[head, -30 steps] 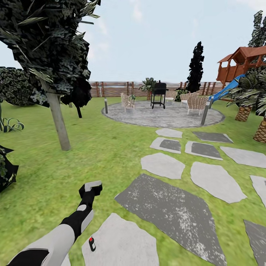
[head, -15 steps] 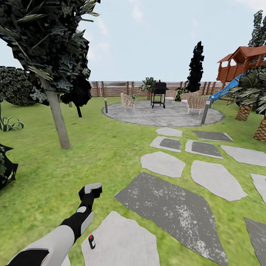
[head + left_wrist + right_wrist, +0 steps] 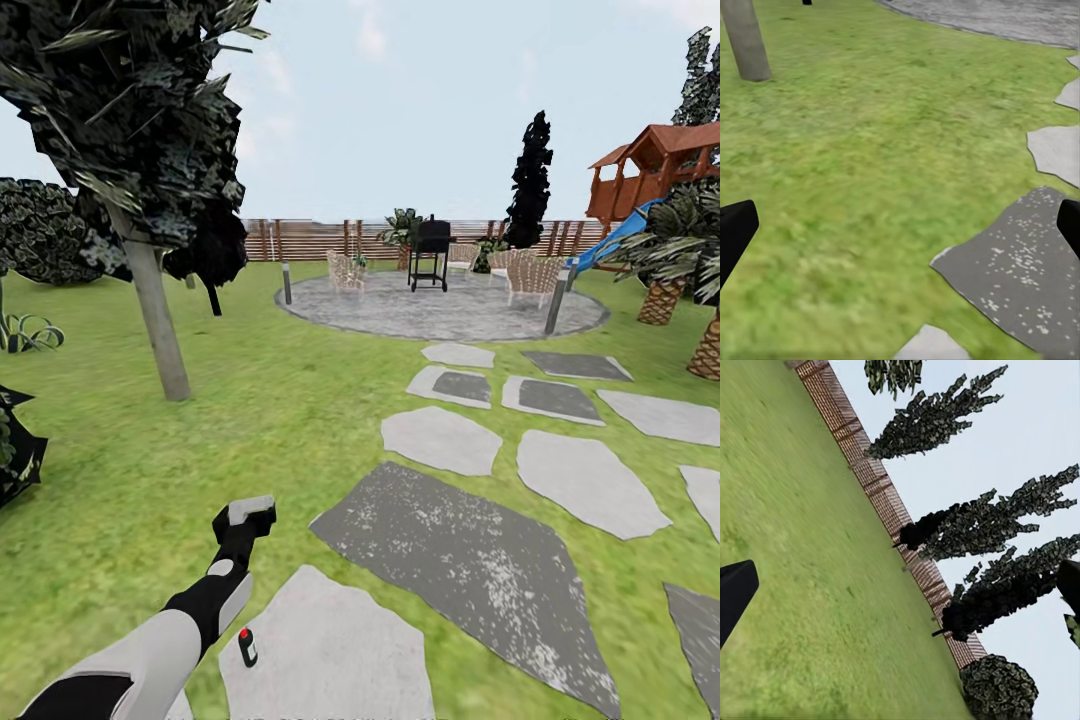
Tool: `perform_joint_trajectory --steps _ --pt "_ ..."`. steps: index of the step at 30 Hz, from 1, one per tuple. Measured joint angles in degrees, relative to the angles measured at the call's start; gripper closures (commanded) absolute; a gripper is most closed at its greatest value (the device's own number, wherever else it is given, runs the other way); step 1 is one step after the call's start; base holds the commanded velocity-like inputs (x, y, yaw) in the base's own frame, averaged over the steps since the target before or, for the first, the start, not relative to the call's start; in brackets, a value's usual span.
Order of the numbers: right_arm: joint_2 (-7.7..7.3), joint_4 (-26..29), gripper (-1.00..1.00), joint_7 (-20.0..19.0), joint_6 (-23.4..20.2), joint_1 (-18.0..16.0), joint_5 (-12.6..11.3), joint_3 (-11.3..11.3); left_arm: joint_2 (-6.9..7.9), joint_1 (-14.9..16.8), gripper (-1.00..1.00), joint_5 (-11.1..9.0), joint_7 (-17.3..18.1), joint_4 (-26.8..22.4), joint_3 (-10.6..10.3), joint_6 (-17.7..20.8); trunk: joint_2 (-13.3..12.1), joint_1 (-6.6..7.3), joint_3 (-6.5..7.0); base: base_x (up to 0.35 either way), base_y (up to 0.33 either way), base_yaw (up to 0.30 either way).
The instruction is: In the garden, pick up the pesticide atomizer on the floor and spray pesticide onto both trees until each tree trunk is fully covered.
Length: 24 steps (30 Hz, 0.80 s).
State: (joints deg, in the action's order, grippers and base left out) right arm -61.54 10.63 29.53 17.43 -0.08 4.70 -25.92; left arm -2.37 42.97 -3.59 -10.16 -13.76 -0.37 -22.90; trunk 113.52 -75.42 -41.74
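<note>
The view has crept forward; the pesticide atomizer [image 3: 246, 648] stands upright, red tip up, well short of the wide-open left gripper [image 3: 247, 514].

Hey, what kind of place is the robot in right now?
Most likely a backyard garden: a green lawn with grey stepping stones, a wooden fence behind a round paved patio, and a wooden playset.

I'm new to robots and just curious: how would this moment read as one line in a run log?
pesticide atomizer: upright on pale stepping stone, not grasped | left gripper: open, over grass beyond it | right gripper: open, empty | tree trunk: ahead-left
</note>
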Motion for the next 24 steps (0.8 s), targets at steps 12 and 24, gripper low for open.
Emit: perform_joint_trajectory --steps 12,24 --pt "-0.01 -0.3 -1.0 0.0 0.0 0.0 0.0 0.0 0.01 0.0 -1.0 0.0 0.0 0.0 0.0 0.0 4.8 -2.64 -2.15 0.0 0.0 0.0" --pt "-0.01 -0.4 -1.0 0.0 0.0 0.0 0.0 0.1 0.6 0.0 -1.0 0.0 0.0 0.1 0.0 0.0 9.6 -5.27 -4.31 0.0 0.0 0.0"
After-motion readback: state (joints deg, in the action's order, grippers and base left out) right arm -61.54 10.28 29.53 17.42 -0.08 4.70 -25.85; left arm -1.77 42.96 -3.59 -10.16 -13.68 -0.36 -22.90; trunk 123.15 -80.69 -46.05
